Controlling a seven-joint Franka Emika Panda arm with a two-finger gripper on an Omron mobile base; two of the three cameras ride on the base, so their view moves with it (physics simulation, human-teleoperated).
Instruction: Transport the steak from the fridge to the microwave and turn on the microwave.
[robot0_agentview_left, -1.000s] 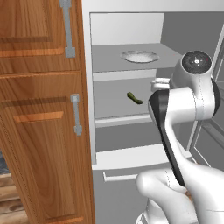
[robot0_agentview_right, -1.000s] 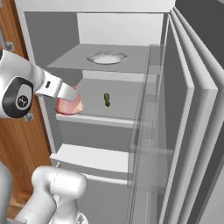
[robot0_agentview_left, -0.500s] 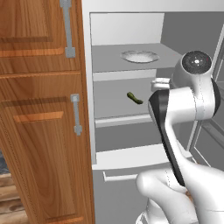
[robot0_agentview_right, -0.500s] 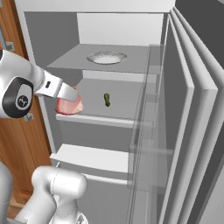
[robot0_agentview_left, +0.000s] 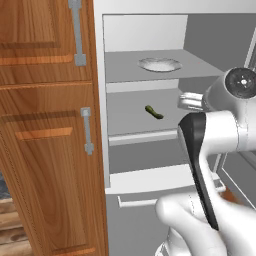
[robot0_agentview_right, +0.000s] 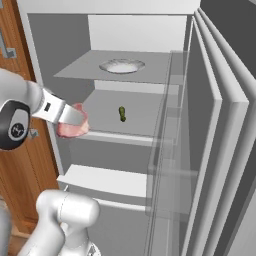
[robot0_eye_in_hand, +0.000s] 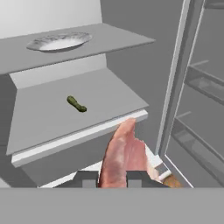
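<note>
The steak (robot0_eye_in_hand: 124, 155), a flat red-pink slab, stands on edge between my fingertips, and my gripper (robot0_eye_in_hand: 111, 179) is shut on it. From the right base it shows as a pink lump (robot0_agentview_right: 72, 127) at the end of my gripper (robot0_agentview_right: 80, 120), just in front of the middle shelf's front left edge. The fridge (robot0_agentview_right: 60, 45) stands open before me, with grey shelves (robot0_agentview_left: 125, 125). The microwave is out of view.
A small dark green pickle-like item (robot0_eye_in_hand: 76, 104) (robot0_agentview_left: 154, 112) lies on the middle shelf. A white plate (robot0_agentview_right: 121, 65) (robot0_eye_in_hand: 59, 41) sits on the shelf above. Brown wooden cabinets (robot0_agentview_left: 45, 125) flank the fridge's left. The open fridge door (robot0_agentview_right: 220, 150) stands to the right.
</note>
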